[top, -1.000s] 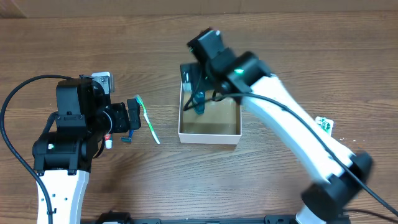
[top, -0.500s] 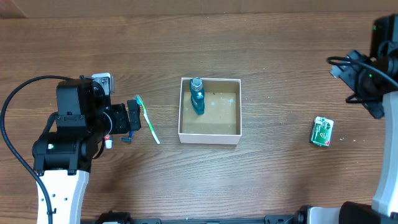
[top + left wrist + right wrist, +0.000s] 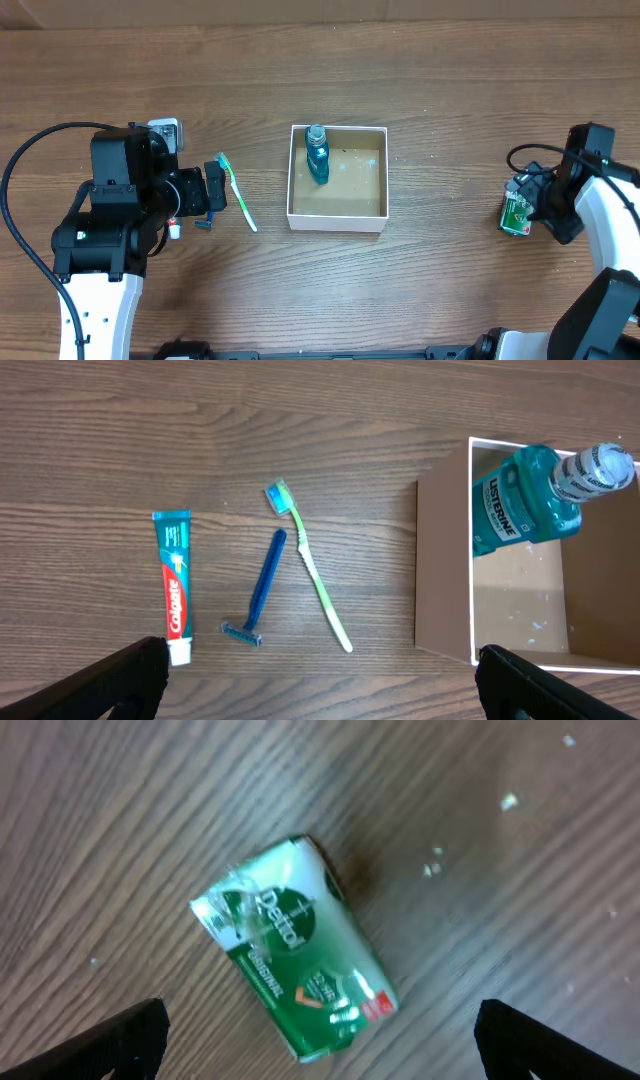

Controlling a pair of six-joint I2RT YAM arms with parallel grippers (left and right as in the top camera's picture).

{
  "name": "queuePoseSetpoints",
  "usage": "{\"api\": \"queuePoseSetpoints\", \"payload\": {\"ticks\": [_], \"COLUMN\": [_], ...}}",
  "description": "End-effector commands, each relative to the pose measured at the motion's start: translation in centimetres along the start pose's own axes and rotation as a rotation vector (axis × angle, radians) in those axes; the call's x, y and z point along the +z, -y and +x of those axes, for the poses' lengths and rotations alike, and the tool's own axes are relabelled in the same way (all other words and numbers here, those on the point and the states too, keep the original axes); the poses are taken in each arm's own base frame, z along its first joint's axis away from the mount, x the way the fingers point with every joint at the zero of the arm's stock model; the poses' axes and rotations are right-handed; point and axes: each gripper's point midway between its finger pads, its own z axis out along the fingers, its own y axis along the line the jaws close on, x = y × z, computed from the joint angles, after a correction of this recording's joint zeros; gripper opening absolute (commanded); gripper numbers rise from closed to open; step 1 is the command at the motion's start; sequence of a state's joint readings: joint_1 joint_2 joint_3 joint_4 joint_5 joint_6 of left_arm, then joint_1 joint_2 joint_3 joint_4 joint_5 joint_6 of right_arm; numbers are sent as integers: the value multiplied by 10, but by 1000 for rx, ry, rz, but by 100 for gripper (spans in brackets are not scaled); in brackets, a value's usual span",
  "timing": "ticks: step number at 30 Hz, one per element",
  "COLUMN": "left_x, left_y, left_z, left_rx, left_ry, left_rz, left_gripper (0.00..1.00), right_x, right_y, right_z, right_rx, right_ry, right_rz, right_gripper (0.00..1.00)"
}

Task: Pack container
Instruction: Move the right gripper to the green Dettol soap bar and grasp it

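R arm has swung from the far-right corner of the tabletop down to the soap packet [image 3: 516, 212] near the right edge; 1 s back it was over the box. L arm, bottle and box haven't shifted.

R gripper [image 3: 320, 1046] hangs over the green Dettol soap packet [image 3: 290, 945], jaws released and spread wide, fingers [image 3: 125, 1038] on either side of the packet, not gripping it. They don't touch the table.

Container [image 3: 335, 221] sits mid-table, open top up. Teal Listerine bottle [image 3: 317, 158] stands inside, near its left wall, cap up.

L gripper [image 3: 215, 187] is parked twd the left edge, jaws released, wide apart, holding nothing. Below it in the wrist cam: toothpaste [image 3: 175, 585], blue razor [image 3: 262, 588], green toothbrush [image 3: 310, 575], all flat on the wood left of the container [image 3: 443, 560], apart from it. Razor handle tip is just beside the toothbrush neck.
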State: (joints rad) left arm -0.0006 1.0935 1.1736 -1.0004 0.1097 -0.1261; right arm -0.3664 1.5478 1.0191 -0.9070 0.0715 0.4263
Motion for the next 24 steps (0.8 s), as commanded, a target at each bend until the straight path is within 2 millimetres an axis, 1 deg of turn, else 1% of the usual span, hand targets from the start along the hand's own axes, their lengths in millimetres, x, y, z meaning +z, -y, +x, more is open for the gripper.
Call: {"api": "queuePoseSetpoints", "payload": {"ticks": [1, 5, 8, 14, 18, 20, 24], "left_x": [-6, -6, -6, -6, -6, -6, -6], "left_y": [5, 6, 6, 6, 6, 6, 6], "left_z": [-7, -7, -7, -7, -7, -7, -7], "left_rx": [-2, -2, -2, -2, -1, -2, -2], "left_ry": [24, 22, 22, 23, 23, 23, 23], "left_rz": [19, 21, 21, 21, 20, 20, 20], "left_gripper": [100, 100, 100, 100, 100, 100, 100], "right_x": [6, 22, 35, 66, 70, 70, 70], "right_y": [-7, -4, -5, 0, 2, 2, 2], "right_z": [-9, -12, -9, 6, 8, 8, 9], "right_rx": [-139, -172, -197, -221, -222, -223, -222], "right_ry": [27, 14, -18, -115, -131, -131, -132], "right_rz": [-27, 6, 12, 48, 54, 55, 55], "right_gripper": [100, 100, 100, 100, 99, 94, 67]}}
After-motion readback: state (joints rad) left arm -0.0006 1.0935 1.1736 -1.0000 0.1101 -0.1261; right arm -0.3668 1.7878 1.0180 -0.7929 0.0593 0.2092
